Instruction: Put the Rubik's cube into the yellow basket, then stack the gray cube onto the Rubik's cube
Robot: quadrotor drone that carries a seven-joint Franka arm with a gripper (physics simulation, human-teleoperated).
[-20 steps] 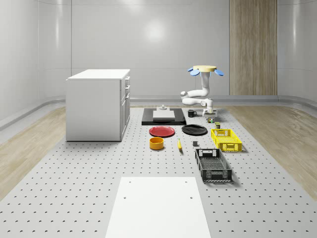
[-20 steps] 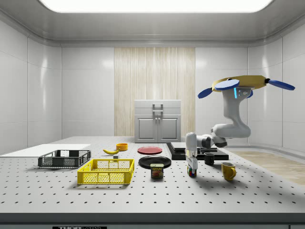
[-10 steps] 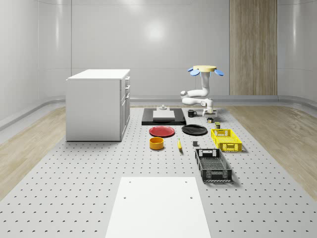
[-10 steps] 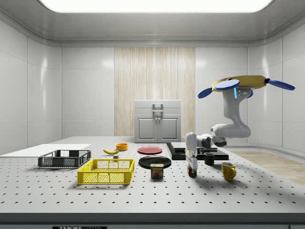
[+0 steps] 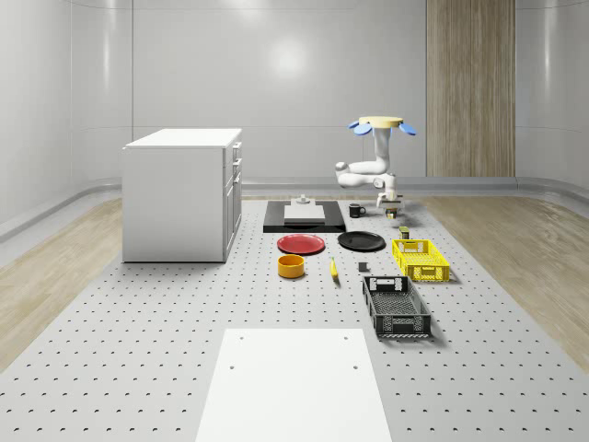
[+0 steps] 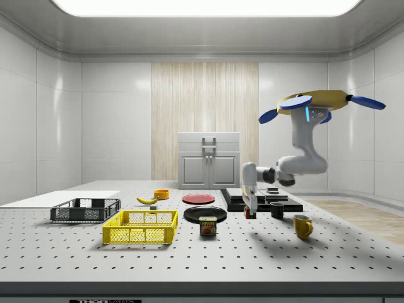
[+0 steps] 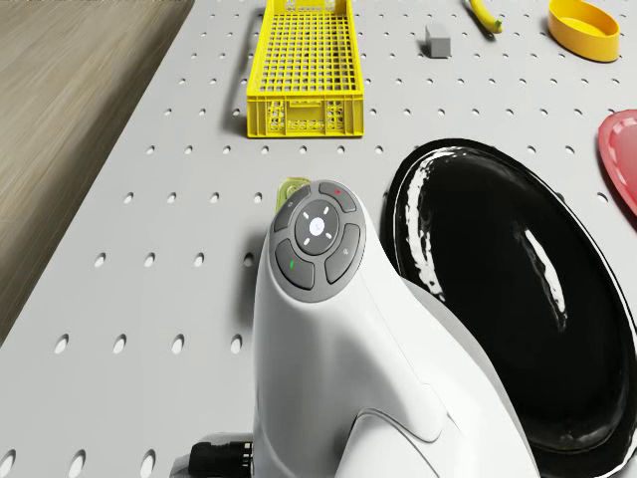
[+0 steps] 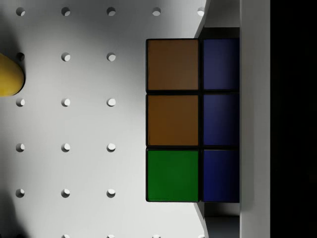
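The Rubik's cube (image 8: 193,120) sits clamped in the gripper (image 6: 250,213), the fingers closed on its sides, and it hangs clear of the table (image 6: 202,259) with its shadow cast on the perforated top below, so I judge the grasp secure and the carry to be the step in hand. In the wrist view the cube's orange, green and blue tiles lie square to the camera, which suggests an even hold with no tilt. The drone (image 6: 319,103) hovers above the table's far end, near the black plate (image 7: 518,299), its arm (image 6: 297,165) bent down and out so the cube hangs beyond its body. The yellow basket (image 6: 141,227) stands well apart toward the side view's left, empty and open-topped. The gray cube (image 7: 437,40) rests on the table beside the basket, untouched, waiting for the stacking that comes after.
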